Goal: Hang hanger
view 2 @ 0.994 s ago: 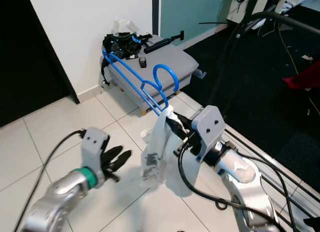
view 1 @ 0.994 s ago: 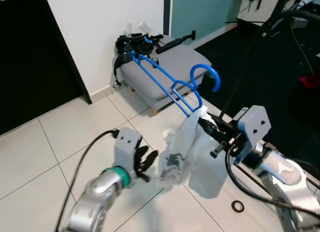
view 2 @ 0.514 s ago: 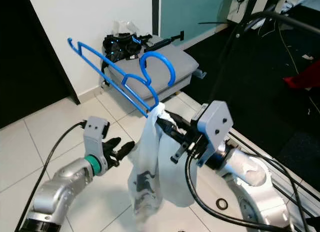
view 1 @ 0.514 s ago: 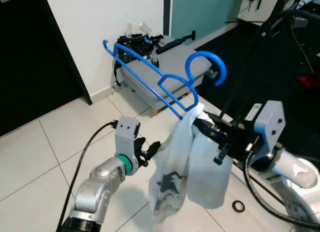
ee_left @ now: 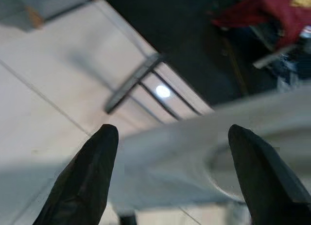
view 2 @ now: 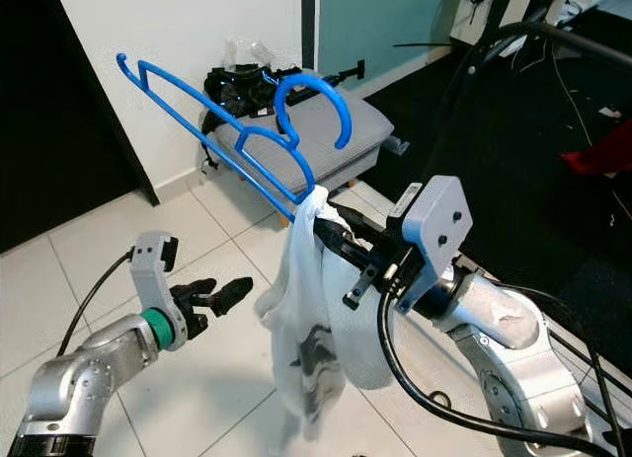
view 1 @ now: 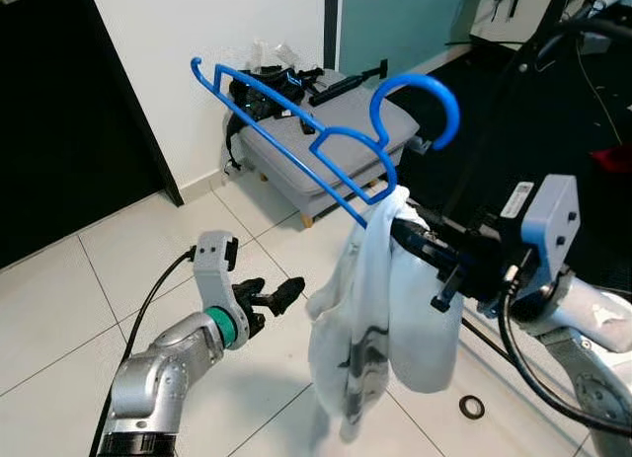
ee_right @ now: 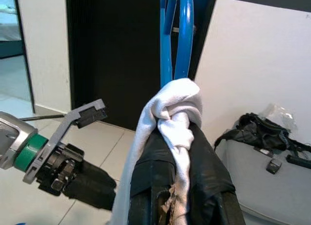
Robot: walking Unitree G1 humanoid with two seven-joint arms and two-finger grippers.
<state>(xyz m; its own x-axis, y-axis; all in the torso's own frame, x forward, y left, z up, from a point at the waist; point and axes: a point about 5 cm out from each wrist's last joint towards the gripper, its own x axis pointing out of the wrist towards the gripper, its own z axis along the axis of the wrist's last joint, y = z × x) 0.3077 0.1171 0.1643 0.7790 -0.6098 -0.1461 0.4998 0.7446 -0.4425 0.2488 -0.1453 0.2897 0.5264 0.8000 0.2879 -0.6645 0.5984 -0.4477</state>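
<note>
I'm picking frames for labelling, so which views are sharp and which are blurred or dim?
Left and right eye views: evenly lit and sharp on the blue hanger, slight blur at the white garment's lower edge. Left wrist view: soft and smeared throughout. Right wrist view: crisp on the garment knot, dark doorway behind.

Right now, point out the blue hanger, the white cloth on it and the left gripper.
blue hanger (view 1: 296, 133), left eye view, on its long bar.
white cloth (view 1: 370, 309), left eye view, on the hanging fabric.
left gripper (view 1: 291, 289), left eye view, between its fingertips.
</note>
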